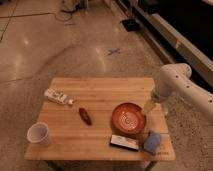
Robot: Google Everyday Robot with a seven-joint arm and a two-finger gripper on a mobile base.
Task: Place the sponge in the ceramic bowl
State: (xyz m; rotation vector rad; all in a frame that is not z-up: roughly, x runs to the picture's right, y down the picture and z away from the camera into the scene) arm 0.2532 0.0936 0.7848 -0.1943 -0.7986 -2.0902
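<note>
The light-blue sponge (152,142) lies at the front right corner of the wooden table (100,89). Just behind and left of it sits the orange-red ceramic bowl (128,118), with nothing inside. My gripper (149,106) hangs from the white arm (172,80) at the bowl's right rim, above the table's right edge and behind the sponge, apart from it.
A white-and-red flat packet (124,142) lies in front of the bowl, left of the sponge. A small dark red object (85,115) rests mid-table, a white cup (39,134) stands front left, and a white tube-like item (58,97) lies at the left.
</note>
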